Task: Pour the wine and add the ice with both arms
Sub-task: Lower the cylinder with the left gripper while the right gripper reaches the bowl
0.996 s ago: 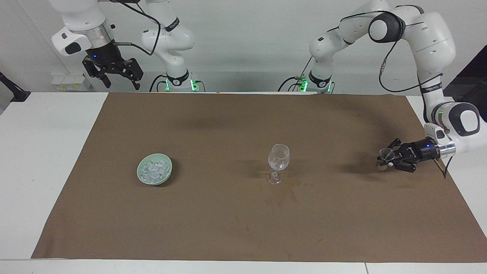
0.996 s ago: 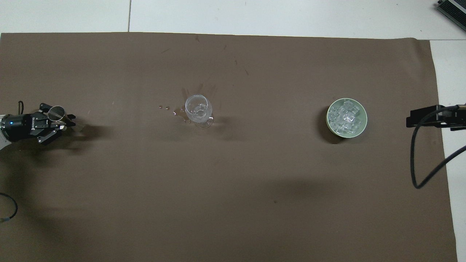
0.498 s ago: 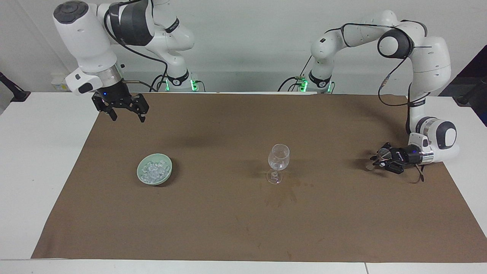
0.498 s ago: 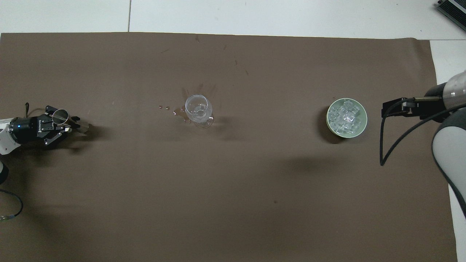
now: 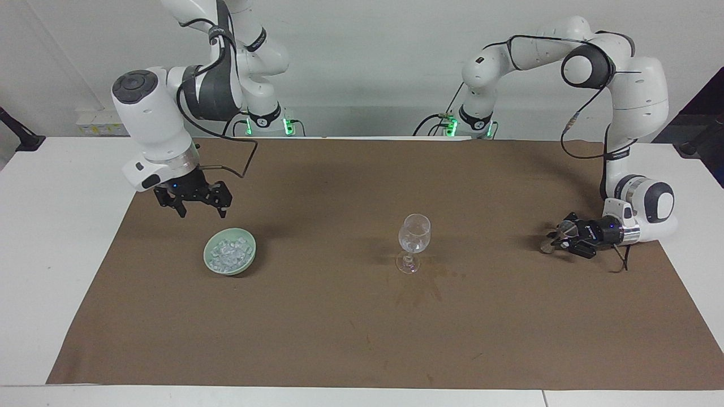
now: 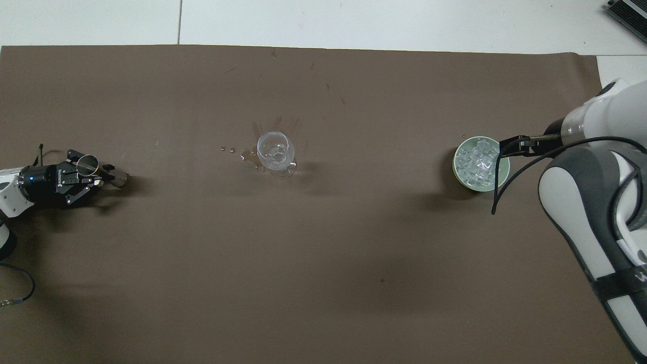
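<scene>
A clear wine glass [image 5: 414,234] stands upright mid-mat; it also shows in the overhead view [image 6: 275,151]. The ice [image 5: 228,251] fills a pale green bowl [image 5: 247,261] toward the right arm's end, and both show in the overhead view: ice [image 6: 475,162], bowl [image 6: 457,174]. My right gripper [image 5: 201,213] is open and empty, hanging above the mat by the bowl; from overhead its tip [image 6: 508,146] overlaps the bowl's rim. My left gripper [image 5: 557,240] is low at the mat, shut on a small metal cup [image 6: 87,163].
A brown mat [image 5: 362,339] covers the white table [image 5: 62,226]. Small drops [image 6: 227,149] and a faint stain [image 5: 421,288] lie by the glass's foot. The right arm's black cable [image 6: 498,192] loops over the bowl's edge in the overhead view.
The right arm has swung down from high near its base to just beside the ice bowl, fingers open. The left gripper has sunk lower to the mat with the metal cup.
</scene>
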Controlling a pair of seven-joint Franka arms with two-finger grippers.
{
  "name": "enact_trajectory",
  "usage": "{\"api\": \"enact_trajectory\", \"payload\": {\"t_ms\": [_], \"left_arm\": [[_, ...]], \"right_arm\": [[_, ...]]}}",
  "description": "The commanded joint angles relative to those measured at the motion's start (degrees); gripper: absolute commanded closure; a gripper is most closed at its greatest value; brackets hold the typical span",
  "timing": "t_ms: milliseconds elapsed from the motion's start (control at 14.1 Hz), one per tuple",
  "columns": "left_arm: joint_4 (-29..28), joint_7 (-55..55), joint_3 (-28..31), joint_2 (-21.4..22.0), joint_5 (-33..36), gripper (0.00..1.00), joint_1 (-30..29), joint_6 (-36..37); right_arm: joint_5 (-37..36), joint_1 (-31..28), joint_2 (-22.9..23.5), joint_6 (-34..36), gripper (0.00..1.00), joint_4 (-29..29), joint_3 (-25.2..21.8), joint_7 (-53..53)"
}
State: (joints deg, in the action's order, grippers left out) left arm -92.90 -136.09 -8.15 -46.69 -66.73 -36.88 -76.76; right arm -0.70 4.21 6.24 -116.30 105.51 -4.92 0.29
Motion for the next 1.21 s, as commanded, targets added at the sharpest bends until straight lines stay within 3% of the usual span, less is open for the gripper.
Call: {"api": "enact_trajectory", "payload": {"t_ms": [0,214,569,854,1139], "left_arm": [[-0.3,-1.4,0.1,-0.5,-0.7,1.00,-0.4,0.6],[-0.3,-1.3,0.1,-0.9,0.0,0.99,-0.4,0.3],[-0.3,-1.3,0.1,-0.8,0.0,0.84,-0.1,0.2],[-0.3,-1.1,0.2,-0.4,0.1,0.59,-0.1,0.2],[0.4,-0.8,0.2,-0.1,1.5,0.56,-0.6,0.3]], "right_arm": [[1.3,-0.7,-0.7,-1.6,0.00,1.8,0.3,-1.9],[1.2,-0.7,0.2,-2.3,0.00,2.2,0.3,-1.8],[1.3,-0.6,1.6,-3.1,0.00,2.2,0.4,-1.7],[1.3,-0.5,4.3,-9.5,0.00,5.0,0.8,-2.0],[1.2,-0.3,7.3,-13.1,0.00,5.2,0.8,-3.0]]}}
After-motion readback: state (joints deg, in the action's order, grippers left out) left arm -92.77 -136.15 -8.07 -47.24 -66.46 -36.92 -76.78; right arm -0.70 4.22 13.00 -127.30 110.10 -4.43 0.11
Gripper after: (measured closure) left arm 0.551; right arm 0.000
